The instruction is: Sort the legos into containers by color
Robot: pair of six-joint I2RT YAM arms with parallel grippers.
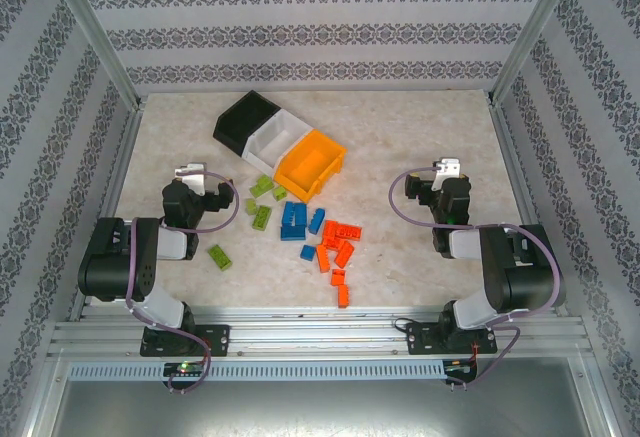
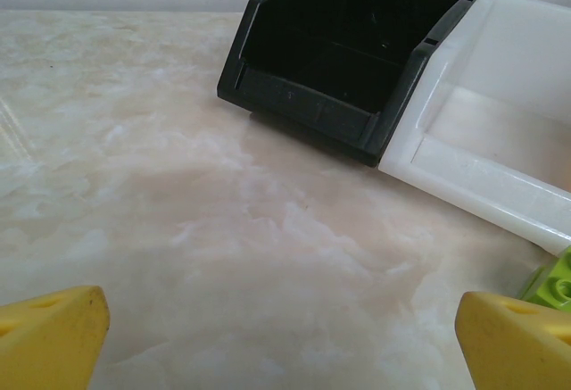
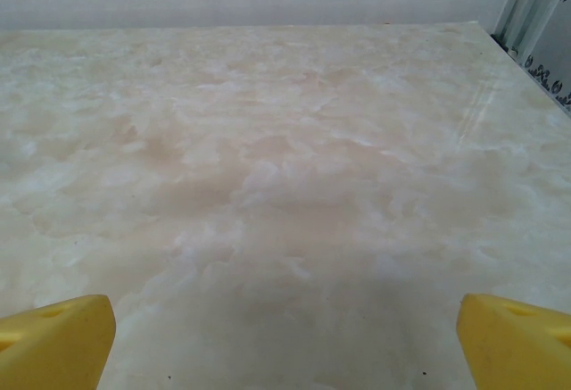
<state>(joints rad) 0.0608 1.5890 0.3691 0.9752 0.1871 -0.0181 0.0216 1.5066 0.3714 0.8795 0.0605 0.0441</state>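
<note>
Three joined bins sit at the back middle: black (image 1: 246,121), white (image 1: 277,140) and orange-yellow (image 1: 311,163). Lime green bricks (image 1: 262,214) lie in front of the bins, one more (image 1: 219,257) near the left arm. Blue bricks (image 1: 293,220) and orange-red bricks (image 1: 341,238) are scattered at table centre. My left gripper (image 1: 190,179) stands open over bare table, left of the bricks, facing the black bin (image 2: 343,51) and white bin (image 2: 500,122); a green brick (image 2: 555,283) peeks at the right edge. My right gripper (image 1: 443,175) is open over bare table at the right.
Metal frame posts and patterned walls enclose the marble table (image 1: 400,137). The table's right edge and a corner post (image 3: 535,15) lie ahead of the right gripper. Open surface stretches on both sides of the brick pile.
</note>
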